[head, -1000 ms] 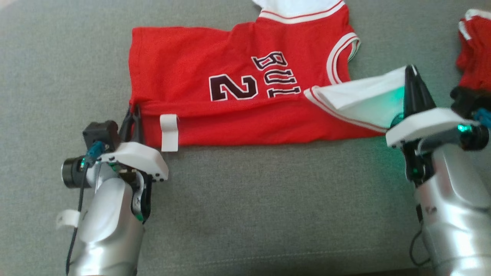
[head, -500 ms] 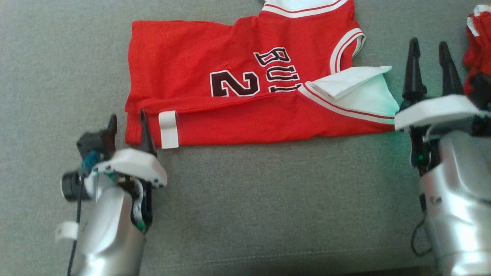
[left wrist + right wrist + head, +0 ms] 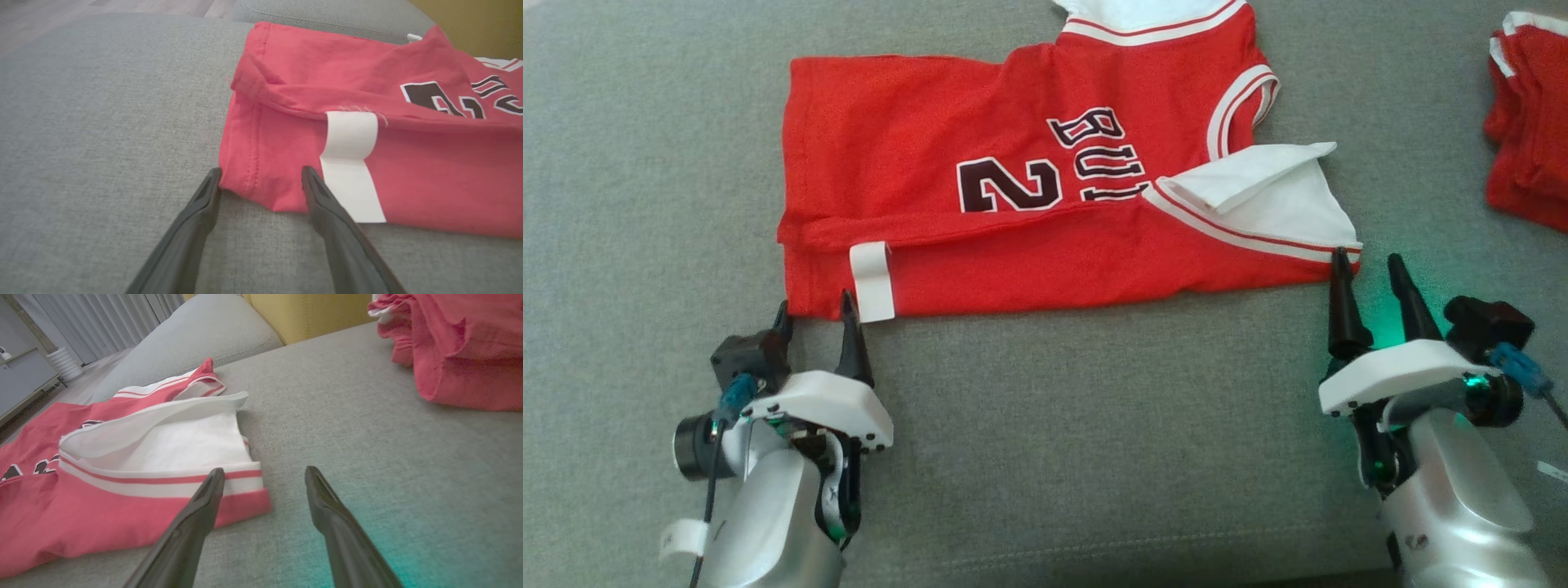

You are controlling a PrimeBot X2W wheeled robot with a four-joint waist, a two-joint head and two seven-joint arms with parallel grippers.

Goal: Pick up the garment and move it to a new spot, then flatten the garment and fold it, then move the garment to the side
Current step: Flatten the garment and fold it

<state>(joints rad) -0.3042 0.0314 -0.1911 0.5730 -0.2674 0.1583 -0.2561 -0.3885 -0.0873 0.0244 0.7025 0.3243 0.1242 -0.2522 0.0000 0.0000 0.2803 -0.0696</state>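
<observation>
The garment (image 3: 1013, 196), a red basketball jersey with white trim and dark lettering, lies on the grey cushion with its near long edge folded up over the front. My left gripper (image 3: 814, 308) stands open at the jersey's near left corner (image 3: 261, 188), by the white label (image 3: 351, 163). The corner's edge lies loose between its fingertips. My right gripper (image 3: 1368, 265) is open too, beside the near right corner (image 3: 245, 498) with the white shoulder lining (image 3: 171, 437), holding nothing.
A second red garment (image 3: 1527, 122) is bunched at the far right of the cushion (image 3: 1094, 425). A yellow backrest (image 3: 306, 314) rises behind it. The cushion's front seam runs near the bottom of the head view.
Both grippers have let go of the jersey's near corners, opened and drawn back toward me. The folded edge now rests flat on the jersey.
</observation>
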